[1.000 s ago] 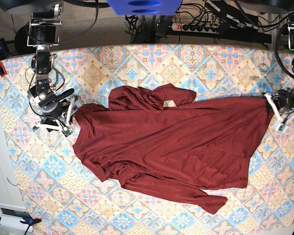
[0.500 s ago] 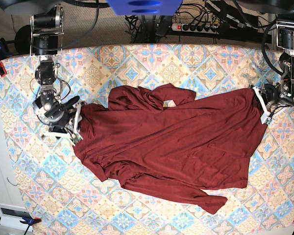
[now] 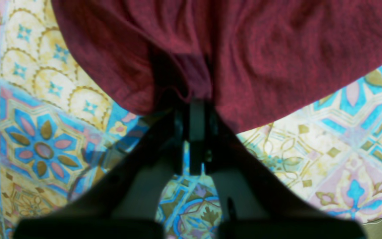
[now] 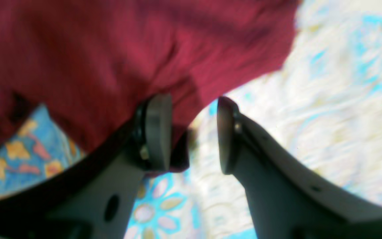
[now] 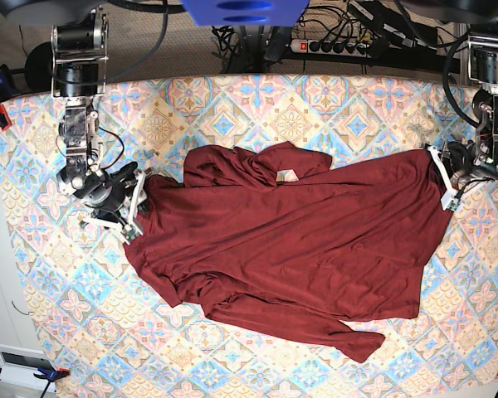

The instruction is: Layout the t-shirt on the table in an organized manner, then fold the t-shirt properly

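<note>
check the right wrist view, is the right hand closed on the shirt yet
No, the right hand is open, with the shirt edge partly between its fingers.

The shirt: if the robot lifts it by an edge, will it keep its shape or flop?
Probably flops: the shirt lies in soft folds and wrinkles. It looks thin, so likely light. Pinched in the left gripper, it bunches, so it may drag rather than slide.

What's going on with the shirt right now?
The shirt lies rumpled on the table, not yet flat or folded. The left gripper is shut on one edge of it. On the opposite side, the right gripper is open, with that edge partly between its fingers and not pinched.
</note>
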Controlling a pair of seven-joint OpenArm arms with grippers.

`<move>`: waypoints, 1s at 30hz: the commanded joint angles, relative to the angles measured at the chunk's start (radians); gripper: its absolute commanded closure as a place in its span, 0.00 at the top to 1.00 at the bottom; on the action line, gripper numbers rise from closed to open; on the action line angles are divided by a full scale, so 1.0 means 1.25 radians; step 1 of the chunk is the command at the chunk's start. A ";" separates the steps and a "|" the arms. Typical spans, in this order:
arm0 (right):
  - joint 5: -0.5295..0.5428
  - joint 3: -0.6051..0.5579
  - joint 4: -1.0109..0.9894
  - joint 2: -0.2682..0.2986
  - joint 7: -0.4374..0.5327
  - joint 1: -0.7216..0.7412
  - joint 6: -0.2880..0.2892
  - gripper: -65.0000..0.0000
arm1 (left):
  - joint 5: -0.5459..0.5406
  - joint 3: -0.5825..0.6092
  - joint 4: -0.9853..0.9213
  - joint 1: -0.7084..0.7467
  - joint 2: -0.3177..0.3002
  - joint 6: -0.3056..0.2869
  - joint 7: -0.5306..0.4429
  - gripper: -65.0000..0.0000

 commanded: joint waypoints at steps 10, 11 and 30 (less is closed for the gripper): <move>0.011 0.001 0.006 0.010 0.017 0.019 -0.003 0.34 | -0.002 -0.009 0.012 -0.013 -0.021 0.000 -0.007 0.00; 0.011 0.001 -0.008 0.010 0.017 0.019 -0.003 0.34 | -0.002 -0.009 0.012 -0.013 -0.020 0.000 -0.007 0.00; 0.010 0.187 -0.161 0.012 0.024 0.022 -0.003 0.01 | 0.003 -0.011 0.012 -0.073 0.028 0.000 -0.005 0.00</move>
